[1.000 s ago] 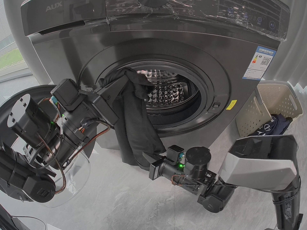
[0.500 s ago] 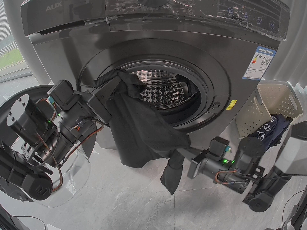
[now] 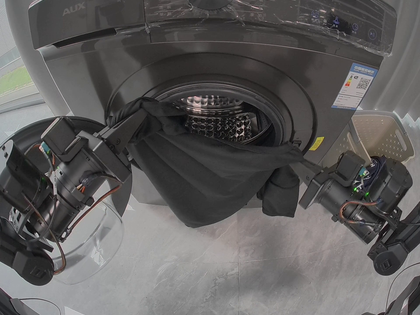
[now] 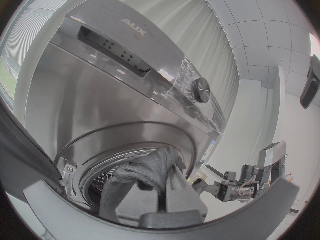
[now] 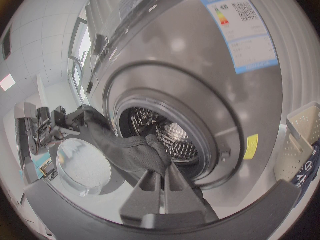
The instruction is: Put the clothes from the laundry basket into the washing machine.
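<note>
A black garment (image 3: 205,171) hangs stretched across the lower half of the washing machine's round opening (image 3: 227,123). My left gripper (image 3: 140,112) is shut on its left end at the opening's left rim, and the same grip on the black garment (image 4: 146,174) appears in the left wrist view. My right gripper (image 3: 297,156) is shut on the other end at the opening's right rim; in the right wrist view the black garment (image 5: 133,150) bunches at the fingertips. The cream laundry basket (image 3: 389,138) stands to the machine's right with dark blue clothes (image 3: 376,167) in it.
The machine's glass door (image 3: 83,224) stands swung open at the left, behind my left arm. Grey tiled floor (image 3: 210,263) spreads in front of the machine. The perforated steel drum (image 3: 218,123) shows behind the garment.
My right gripper has swung up and to the right with the garment's lower end, from near the floor to the opening's right rim. The garment now spreads wide. My left gripper has drifted slightly left.
</note>
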{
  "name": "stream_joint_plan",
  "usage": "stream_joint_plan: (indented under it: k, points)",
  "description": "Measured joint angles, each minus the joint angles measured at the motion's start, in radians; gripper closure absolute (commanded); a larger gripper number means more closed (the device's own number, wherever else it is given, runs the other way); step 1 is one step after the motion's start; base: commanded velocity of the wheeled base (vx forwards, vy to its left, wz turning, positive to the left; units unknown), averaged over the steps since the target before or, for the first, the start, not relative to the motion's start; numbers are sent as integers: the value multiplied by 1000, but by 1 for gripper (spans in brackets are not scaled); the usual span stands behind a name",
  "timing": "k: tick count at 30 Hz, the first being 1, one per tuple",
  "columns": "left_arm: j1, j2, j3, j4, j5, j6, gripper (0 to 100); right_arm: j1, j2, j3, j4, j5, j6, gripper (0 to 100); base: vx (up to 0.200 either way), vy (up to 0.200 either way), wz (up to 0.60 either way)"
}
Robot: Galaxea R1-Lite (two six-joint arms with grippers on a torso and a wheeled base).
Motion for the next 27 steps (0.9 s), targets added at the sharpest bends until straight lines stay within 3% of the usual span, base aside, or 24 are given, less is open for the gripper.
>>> stream_joint_plan:
  k: [16, 25, 26, 27]
  points:
    - [-34, -50, 112, -1, -11, 5, 100, 1, -135, -115, 0, -1, -5, 100, 0, 0, 0]
    - [-130, 9, 249, 0, -48, 5, 100, 15, -148, -135, 0, 0, -2, 100, 0, 0, 0]
    - [-140, 29, 254, 0, -50, 5, 0, 17, -148, -135, 1, 0, -2, 100, 0, 0, 0]
    - [-148, 47, 256, -1, -52, 5, 0, 18, -148, -135, 1, 0, -1, 100, 0, 0, 0]
